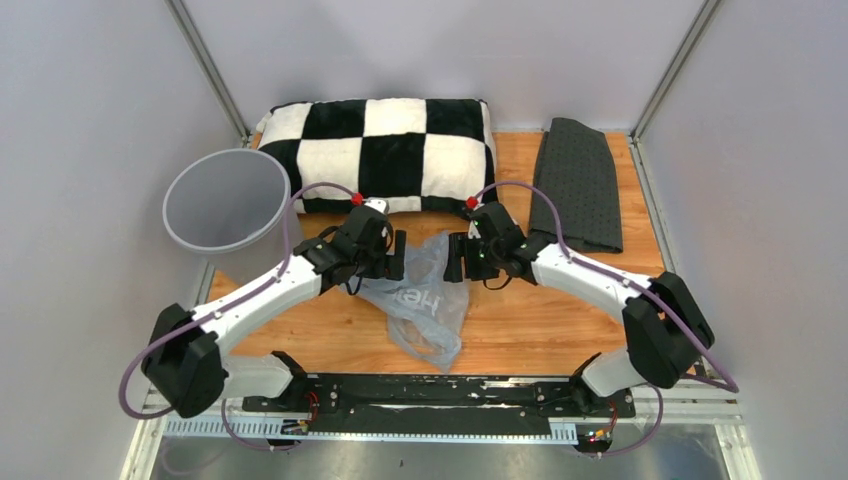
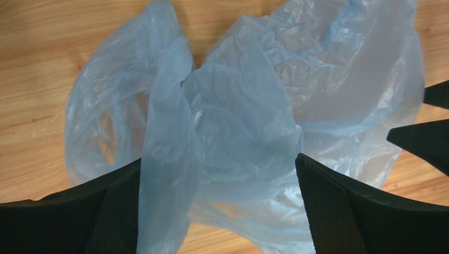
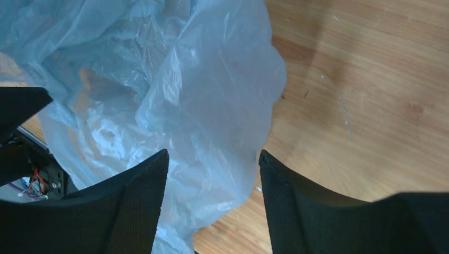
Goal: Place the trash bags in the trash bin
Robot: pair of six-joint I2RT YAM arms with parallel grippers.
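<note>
Both straddle trash bag (image 1: 425, 300) edges: left hand (image 1: 397, 256) wide, right hand (image 1: 456, 258) narrower, unclamped; trash bin (image 1: 225, 205) stands apart.

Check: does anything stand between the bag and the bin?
Nothing lying on the table does. The bag lies mid-table; the bin stands at far left, mouth open. Only the left gripper, open at the bag's left edge, sits on that side.

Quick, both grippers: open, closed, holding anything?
Left gripper: open wide, jaws astride a fold of the trash bag, not gripping.
Right gripper: open, narrower gap, bag edge between the jaws, not clamped.
</note>
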